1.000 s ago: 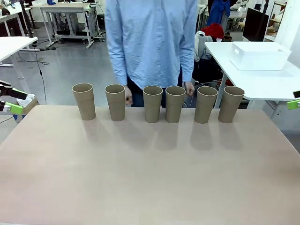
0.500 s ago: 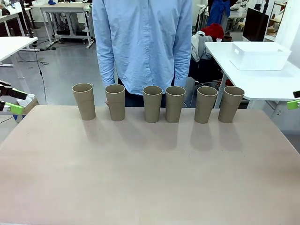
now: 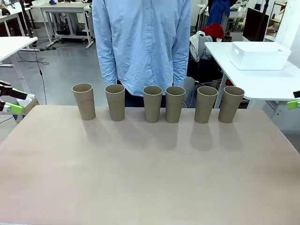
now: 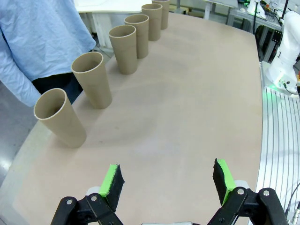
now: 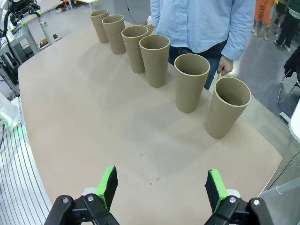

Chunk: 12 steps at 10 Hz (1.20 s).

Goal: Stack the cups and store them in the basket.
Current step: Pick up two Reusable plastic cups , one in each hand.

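Several tan paper cups stand upright in a row along the table's far edge, from the leftmost cup (image 3: 84, 101) to the rightmost cup (image 3: 231, 104). My left gripper (image 3: 11, 100) hangs open off the table's left side, well short of the nearest cup (image 4: 61, 117); its own view shows the left gripper (image 4: 168, 176) with nothing between the pads. My right gripper (image 3: 295, 99) waits open at the right edge; in the right wrist view the right gripper (image 5: 161, 186) is empty. The white basket (image 3: 260, 55) sits on a separate white table at the back right.
A person in a light blue shirt (image 3: 143, 42) stands just behind the row of cups, one hand (image 5: 225, 65) hanging near the cups on the right. The brown table (image 3: 150, 173) in front of the cups is bare.
The person has shifted a little to the left and the hands are now hidden behind the cups. Cups and both grippers have not moved.
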Tool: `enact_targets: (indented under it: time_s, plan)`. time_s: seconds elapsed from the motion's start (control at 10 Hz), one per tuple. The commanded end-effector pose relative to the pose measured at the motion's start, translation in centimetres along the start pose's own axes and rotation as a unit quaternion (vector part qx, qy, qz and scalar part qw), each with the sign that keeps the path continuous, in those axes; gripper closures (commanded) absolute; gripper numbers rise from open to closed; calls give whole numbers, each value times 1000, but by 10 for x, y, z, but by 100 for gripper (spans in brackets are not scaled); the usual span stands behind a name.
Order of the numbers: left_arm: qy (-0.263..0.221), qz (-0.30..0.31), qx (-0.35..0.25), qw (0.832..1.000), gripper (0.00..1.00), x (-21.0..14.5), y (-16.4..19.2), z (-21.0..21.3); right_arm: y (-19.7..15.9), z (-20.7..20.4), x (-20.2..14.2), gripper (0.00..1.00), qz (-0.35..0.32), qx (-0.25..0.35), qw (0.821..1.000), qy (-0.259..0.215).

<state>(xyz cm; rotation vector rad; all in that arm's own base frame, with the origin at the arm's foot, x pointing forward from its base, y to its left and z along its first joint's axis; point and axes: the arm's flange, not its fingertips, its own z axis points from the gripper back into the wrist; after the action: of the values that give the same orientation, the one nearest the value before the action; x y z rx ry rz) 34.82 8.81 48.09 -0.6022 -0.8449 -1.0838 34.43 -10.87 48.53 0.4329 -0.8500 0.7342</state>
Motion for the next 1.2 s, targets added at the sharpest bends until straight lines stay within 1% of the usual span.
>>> enact_targets:
  time_s: [0.0,1.1]
  plan:
    - [-4,-6,-2,1000,0,-1,0,1,1,1,1,0,3,0,1000,-5]
    - [-4,-6,-2,1000,0,-1,0,1,1,1,1,0,3,0,1000,-5]
